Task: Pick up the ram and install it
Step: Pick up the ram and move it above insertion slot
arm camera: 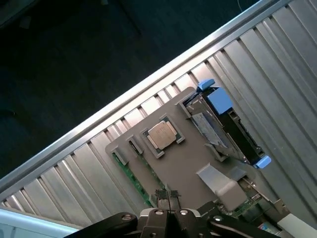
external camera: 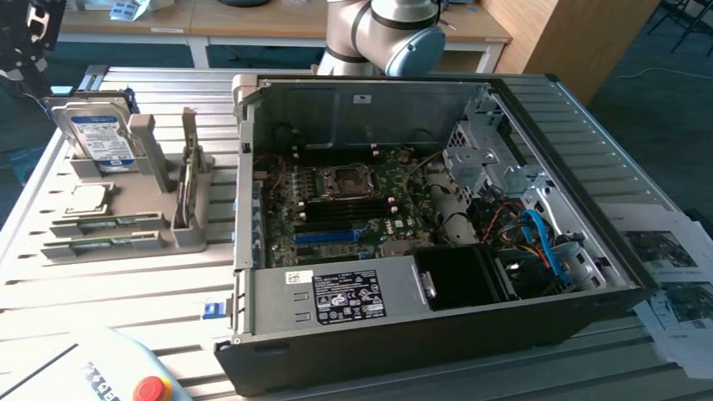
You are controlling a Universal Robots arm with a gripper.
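Note:
The ram (external camera: pixel 106 222) is a narrow green stick lying in a slot of the grey holder tray (external camera: pixel 145 200), at the exterior view's left beside the computer case. A second stick like it (external camera: pixel 100 246) lies in the slot just in front. In the wrist view the ram (arm camera: pixel 132 177) shows as a green strip along the tray's edge. My gripper (arm camera: pixel 168 203) hangs well above the tray, shut, with nothing between its fingers. It is closest to the tray's end where the green sticks lie.
The tray also holds a hard drive (external camera: pixel 98 138), a processor chip (external camera: pixel 89 199) and an upright card (external camera: pixel 189 167). The open case (external camera: pixel 256 276) shows the motherboard (external camera: pixel 334 209) with blue slots (external camera: pixel 334 236). The arm's base (external camera: pixel 390 33) stands behind the case. Papers (external camera: pixel 669 259) lie at the right.

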